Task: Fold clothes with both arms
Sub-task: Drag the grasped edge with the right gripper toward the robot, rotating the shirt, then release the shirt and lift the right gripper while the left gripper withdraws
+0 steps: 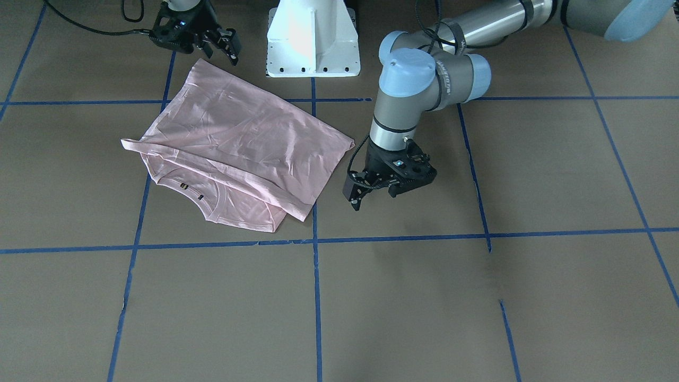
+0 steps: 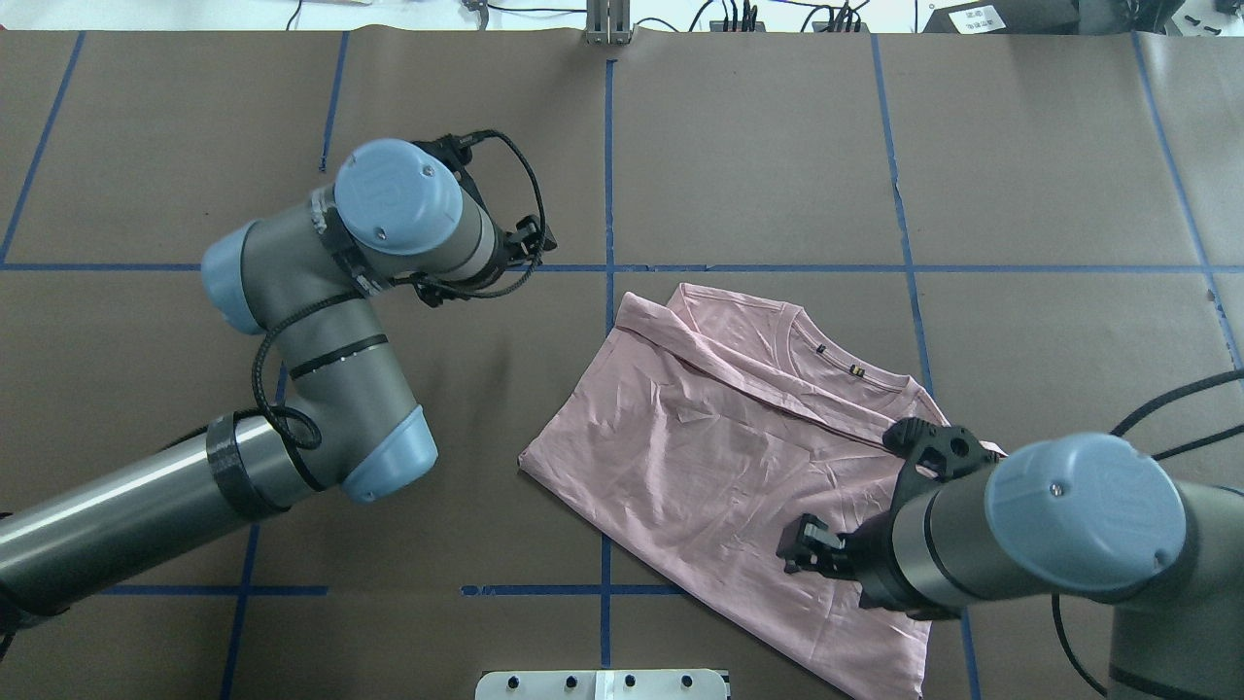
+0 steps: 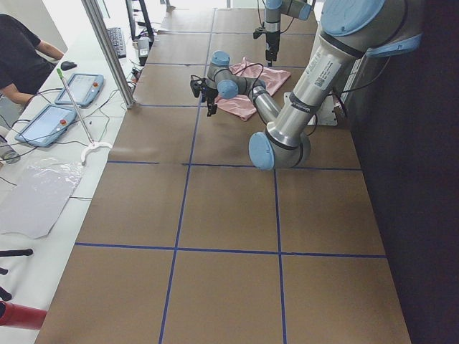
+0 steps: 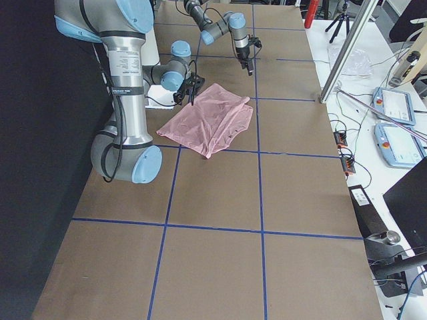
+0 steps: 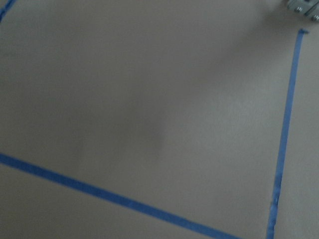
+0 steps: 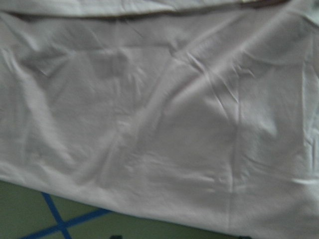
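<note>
1. Progress, completed: the T-shirt [image 1: 238,143] lies on the table [image 1: 477,297] in front of the white pedestal [image 1: 313,37], skewed against the blue tape grid [image 1: 316,297]. 1 fold appears made. The lower body panel lies over the upper half, and its edge stops just short of the collar [image 1: 192,192], which is exposed with 2 small dark tags.
2. Progress, outstanding: the bundle is a wide, slanted, creased rectangle, not a compact stack. At least 1 further fold across its length appears necessary, plus squaring of the edges. The task is judged to be roughly half done.
3. Left gripper [image 1: 374,192]: the fingers stand apart and hold nothing. It hangs over bare table just beside the shirt's side edge, with no fabric contact visible.
4. Right gripper [image 2: 846,496]: the fingers are spread wide and empty. It is positioned above the part of the shirt nearest the robot. The tips do not touch the cloth.
5. Hidden items:
   - No print shows, since only plain fabric faces up.
   - The sleeves are tucked or covered, and their layout cannot be determined.
   - The left wrist view shows only table and tape.
   - The right wrist view shows mostly blurred pink cloth, with a strip of table and blue tape along the bottom.
   - Only the right wrist view shows its own fingers, just the tips at the bottom edge.
</note>
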Tool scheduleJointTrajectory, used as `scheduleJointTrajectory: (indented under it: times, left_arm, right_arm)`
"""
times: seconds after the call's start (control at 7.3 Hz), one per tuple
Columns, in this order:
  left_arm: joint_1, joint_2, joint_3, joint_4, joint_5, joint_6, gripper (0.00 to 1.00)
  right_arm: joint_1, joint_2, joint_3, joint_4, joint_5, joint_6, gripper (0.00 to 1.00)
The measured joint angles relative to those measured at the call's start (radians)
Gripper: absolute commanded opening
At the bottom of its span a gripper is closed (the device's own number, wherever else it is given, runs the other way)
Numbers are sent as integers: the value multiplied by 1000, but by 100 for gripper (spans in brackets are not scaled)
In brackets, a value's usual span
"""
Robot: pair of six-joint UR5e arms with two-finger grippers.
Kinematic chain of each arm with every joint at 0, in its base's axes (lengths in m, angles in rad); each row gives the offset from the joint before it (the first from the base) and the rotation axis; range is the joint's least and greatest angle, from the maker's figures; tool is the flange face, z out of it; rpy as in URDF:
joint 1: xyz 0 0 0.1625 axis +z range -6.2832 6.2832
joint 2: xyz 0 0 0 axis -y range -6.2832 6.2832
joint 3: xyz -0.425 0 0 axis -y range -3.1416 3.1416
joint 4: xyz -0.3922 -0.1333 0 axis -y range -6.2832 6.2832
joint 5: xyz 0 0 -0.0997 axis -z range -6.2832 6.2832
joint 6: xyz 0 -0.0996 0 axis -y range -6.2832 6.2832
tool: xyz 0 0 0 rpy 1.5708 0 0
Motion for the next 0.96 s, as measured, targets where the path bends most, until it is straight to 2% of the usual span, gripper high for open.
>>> scheduleJointTrajectory:
  times: [0.41, 0.68, 0.96]
  left_arm:
    - [122, 2, -14, 77, 2, -187, 99]
    - [161, 5, -18, 87, 3, -215, 99]
    - [192, 39, -64, 88, 4, -220, 99]
  right_arm:
    - [200, 41, -35, 12, -6, -212, 100]
    - [236, 101, -90, 10, -13, -230, 100]
    - [245, 129, -117, 10, -15, -229, 100]
